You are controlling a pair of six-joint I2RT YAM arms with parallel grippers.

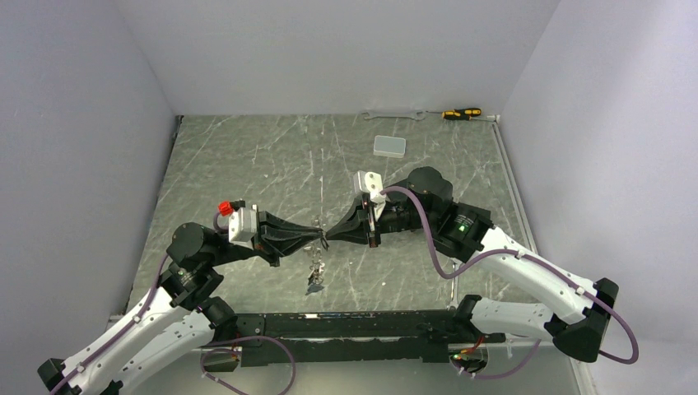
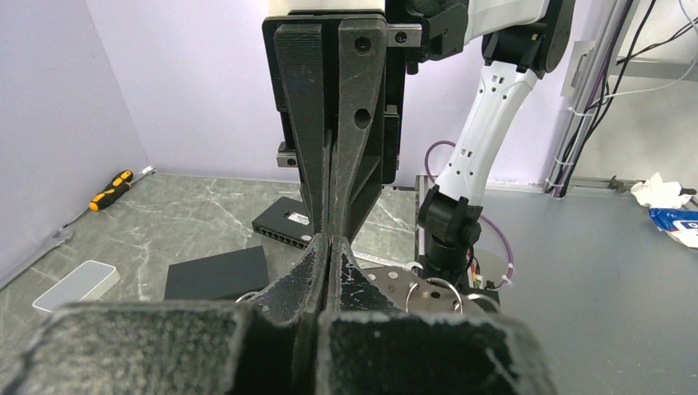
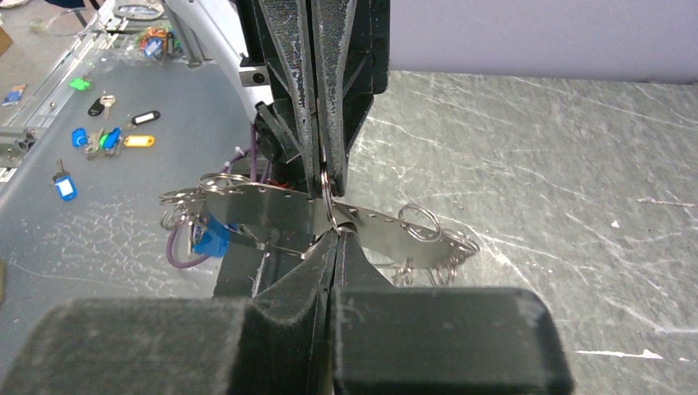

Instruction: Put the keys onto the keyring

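My left gripper (image 1: 319, 239) and right gripper (image 1: 331, 239) meet tip to tip above the table's middle, both shut. Between them they pinch a small silvery split ring (image 3: 327, 185). A perforated metal strip (image 3: 272, 216) carrying several more split rings (image 3: 420, 222) hangs from it. A key with a blue tag (image 3: 210, 237) hangs at the strip's left end. The bunch dangles below the tips in the top view (image 1: 315, 276). In the left wrist view my fingertips (image 2: 317, 251) are closed, with the strip (image 2: 387, 284) behind. No large oval loop or black-framed key is visible on the table.
A silver spanner (image 1: 395, 115) and a screwdriver (image 1: 461, 113) lie at the back wall, with a white box (image 1: 389, 146) nearer. The left wrist view shows a black box (image 2: 218, 271) and a network switch (image 2: 284, 222). Several tagged keys (image 3: 99, 136) lie off the table.
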